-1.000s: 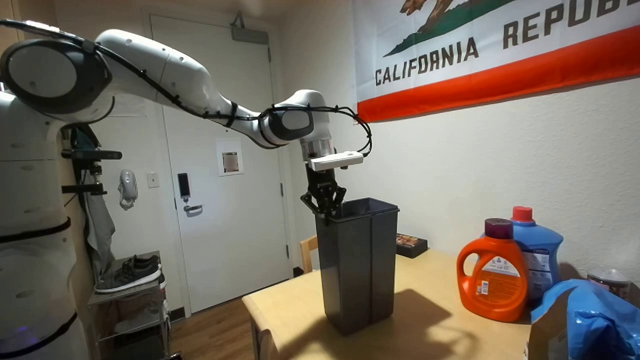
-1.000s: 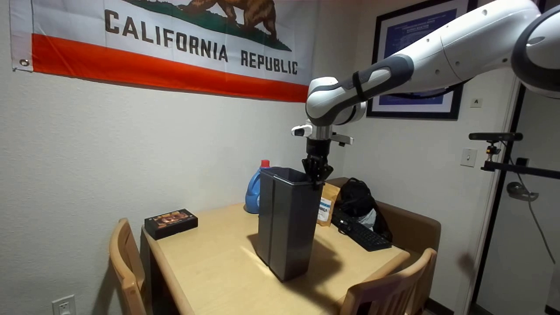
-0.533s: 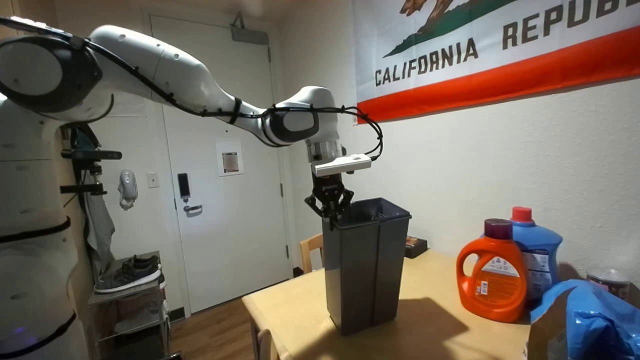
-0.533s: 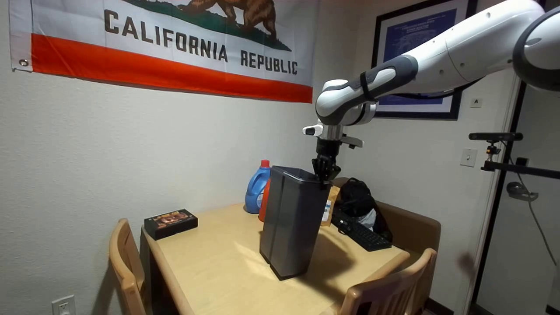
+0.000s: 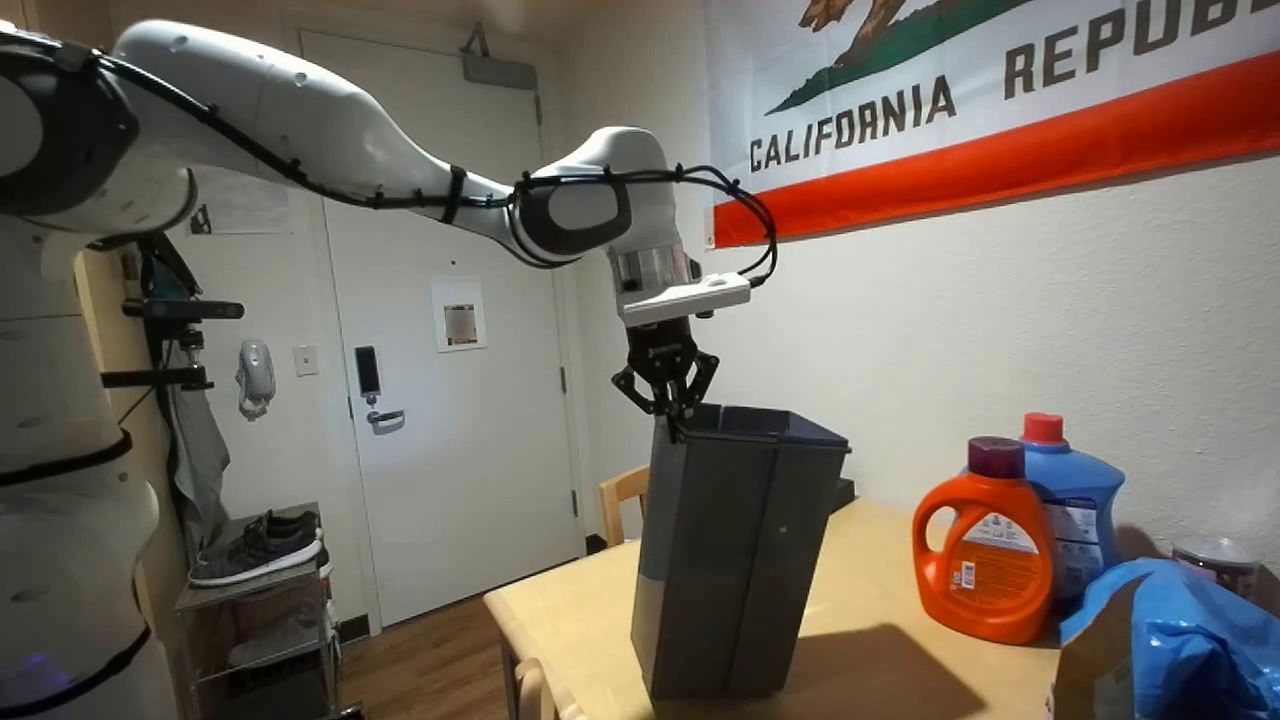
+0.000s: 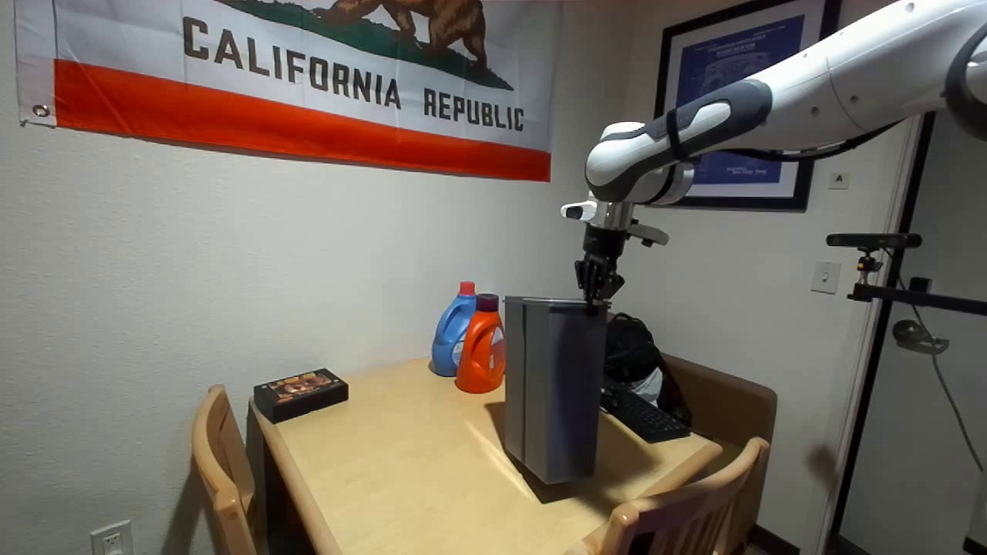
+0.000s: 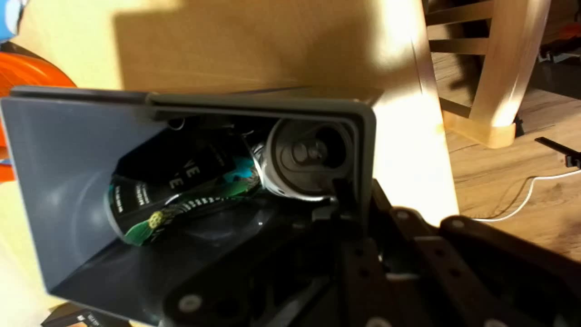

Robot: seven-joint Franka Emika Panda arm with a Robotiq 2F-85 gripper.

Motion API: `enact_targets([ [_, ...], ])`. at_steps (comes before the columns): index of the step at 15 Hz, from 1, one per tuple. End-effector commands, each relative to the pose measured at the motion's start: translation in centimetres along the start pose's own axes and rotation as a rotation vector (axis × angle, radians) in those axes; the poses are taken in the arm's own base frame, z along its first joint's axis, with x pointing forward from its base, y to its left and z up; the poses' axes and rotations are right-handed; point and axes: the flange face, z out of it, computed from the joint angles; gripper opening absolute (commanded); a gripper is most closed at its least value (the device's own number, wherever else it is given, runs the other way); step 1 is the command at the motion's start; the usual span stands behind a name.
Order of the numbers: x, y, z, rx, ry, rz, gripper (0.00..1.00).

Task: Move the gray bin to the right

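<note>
Shifted since a second ago: tall dark gray plastic rectangular bin (image 6: 551, 393), further right in an exterior view and now tilted, uncovering an orange plastic jug with purple cap (image 6: 481, 354). Position: over the pale wooden table (image 6: 385, 462); whether the base touches, you cannot tell. Your black two-fingered gripper (image 5: 674, 420): jaws closed to the rim's thickness, holding the bin by it, one finger inside, one outside. Edges: the wrist view gives you the table's edge near the gripped rim, a light wooden chair (image 7: 508, 68) beyond. Room: a stretch of table bearing the bin's shadow (image 5: 890, 670) runs between bin and jug.
</note>
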Motion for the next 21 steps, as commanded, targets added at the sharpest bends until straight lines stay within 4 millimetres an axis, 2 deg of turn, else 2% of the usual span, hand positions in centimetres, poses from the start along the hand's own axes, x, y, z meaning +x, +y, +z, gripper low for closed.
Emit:
enact_targets([
  [1,-3.3,-2.1,-7.0,-0.105,0.046,0.017,0.03],
  [5,-6.6,-2.6,-9.3,-0.129,0.06,0.058,0.03],
  [9,-8.6,-2.1,-9.0,-0.132,0.025,0.098,0.03],
  [21,-9.8,-1.4,-7.6,-0.098,-0.133,0.091,0.03],
])
